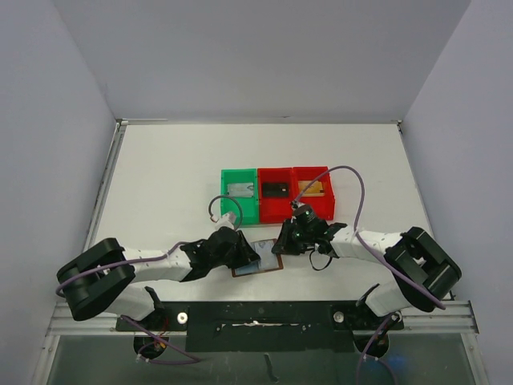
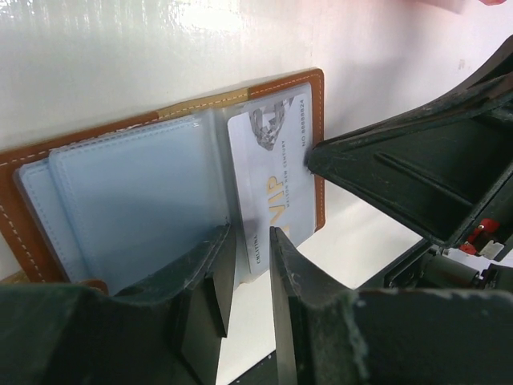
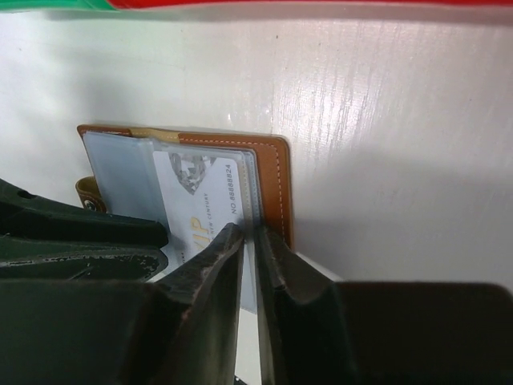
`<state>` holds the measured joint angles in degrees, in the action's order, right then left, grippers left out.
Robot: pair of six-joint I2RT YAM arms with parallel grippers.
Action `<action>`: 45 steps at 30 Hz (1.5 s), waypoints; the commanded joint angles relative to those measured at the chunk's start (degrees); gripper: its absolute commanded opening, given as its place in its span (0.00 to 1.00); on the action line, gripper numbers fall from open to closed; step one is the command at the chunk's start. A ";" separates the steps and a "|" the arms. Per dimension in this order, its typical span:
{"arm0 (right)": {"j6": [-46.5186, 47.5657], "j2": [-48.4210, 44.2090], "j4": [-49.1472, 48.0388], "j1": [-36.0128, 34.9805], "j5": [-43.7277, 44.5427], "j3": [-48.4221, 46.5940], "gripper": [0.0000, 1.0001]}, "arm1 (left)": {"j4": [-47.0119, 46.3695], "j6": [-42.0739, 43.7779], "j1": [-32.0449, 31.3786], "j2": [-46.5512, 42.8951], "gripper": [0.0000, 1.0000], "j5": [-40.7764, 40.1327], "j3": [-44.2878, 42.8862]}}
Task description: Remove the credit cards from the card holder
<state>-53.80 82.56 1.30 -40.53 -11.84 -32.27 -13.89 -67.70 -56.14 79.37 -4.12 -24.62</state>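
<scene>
Straddling the near edge of a likely stiff, slick credit card (image 3: 192, 196), my right gripper (image 3: 250, 237) is almost closed; grip uncertain.

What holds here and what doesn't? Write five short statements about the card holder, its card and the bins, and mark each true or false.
1. The card holder lies open on the table. True.
2. The card holder sits inside the green bin. False: it lies on the table nearer the arms than the bins, between the left gripper and the right gripper.
3. A white VIP card is in one of the holder's clear sleeves. True.
4. All three bins are red. False: one is green; the two red bins stand beside it.
5. The green bin is empty. False: a pale flat item lies in it.
</scene>
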 commanded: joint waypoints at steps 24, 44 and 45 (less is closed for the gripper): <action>1.81 2.97 -0.29 -1.04 -1.33 -1.48 0.10 | -12.35 -4.75 -0.03 -0.45 0.00 -0.46 5.21; 1.78 2.84 0.23 -1.04 -1.15 -1.84 0.11 | -8.39 -5.68 -0.01 -8.27 0.09 -3.21 8.90; 1.77 2.94 0.11 -1.03 -1.17 -1.91 0.11 | -9.99 -5.68 -0.02 -7.93 0.12 -2.77 8.82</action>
<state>-52.88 84.44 0.05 -40.97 -13.13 -32.93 -19.14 -73.08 -56.14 72.14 -6.09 -15.40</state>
